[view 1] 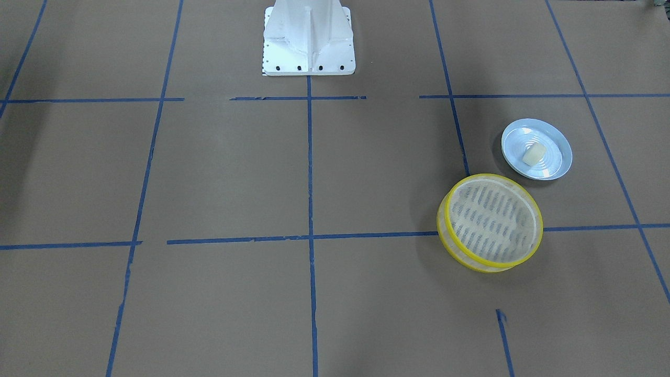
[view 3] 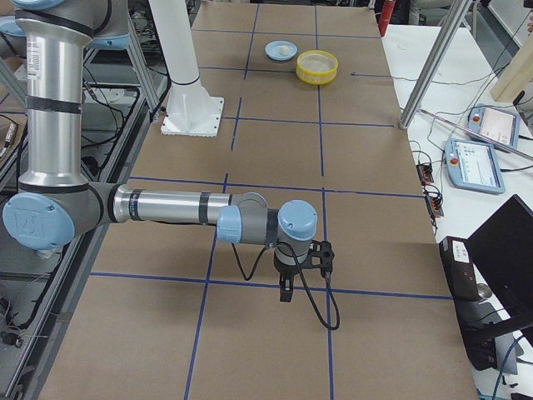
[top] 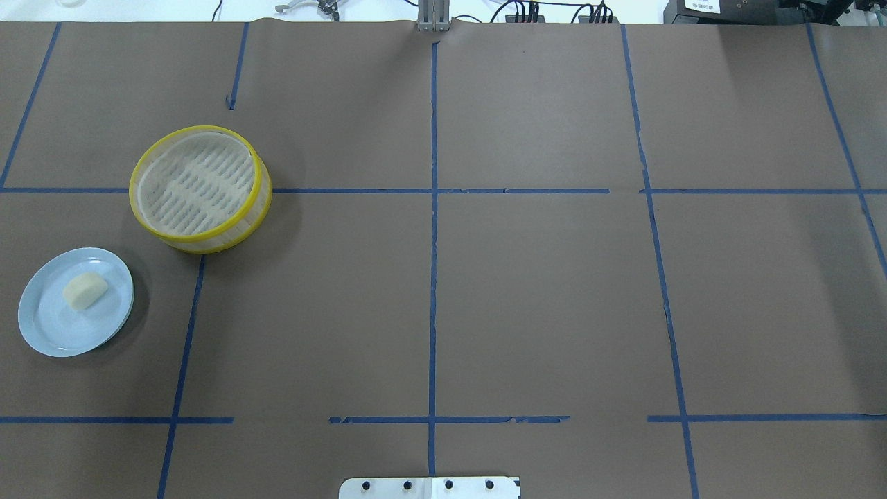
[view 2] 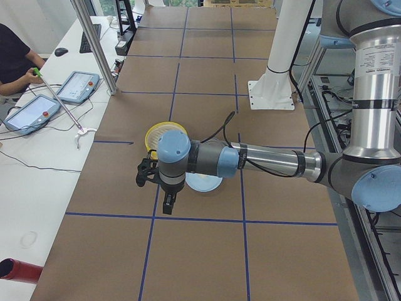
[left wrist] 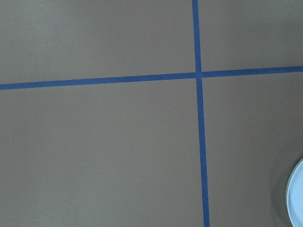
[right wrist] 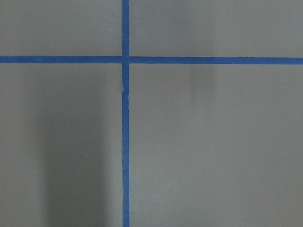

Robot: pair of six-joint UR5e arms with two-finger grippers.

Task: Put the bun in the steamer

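The cream-white bun (view 1: 534, 155) (top: 84, 290) lies on a light blue plate (view 1: 556, 168) (top: 48, 334) near the table's left end. The yellow-rimmed steamer (view 1: 460, 256) (top: 237, 234) stands empty just beside the plate, farther from the robot. My left gripper (view 2: 168, 204) hangs over the table next to the plate, seen only in the exterior left view, so I cannot tell if it is open. My right gripper (view 3: 286, 292) hangs over the far right end, seen only in the exterior right view; I cannot tell its state either. The plate's edge (left wrist: 297, 198) shows in the left wrist view.
The table is covered in brown paper with a grid of blue tape. The white robot base (view 1: 309, 47) (top: 429, 487) stands at mid-table on the robot's side. Tablets (view 2: 75, 86) and a seated operator lie beyond the far edge.
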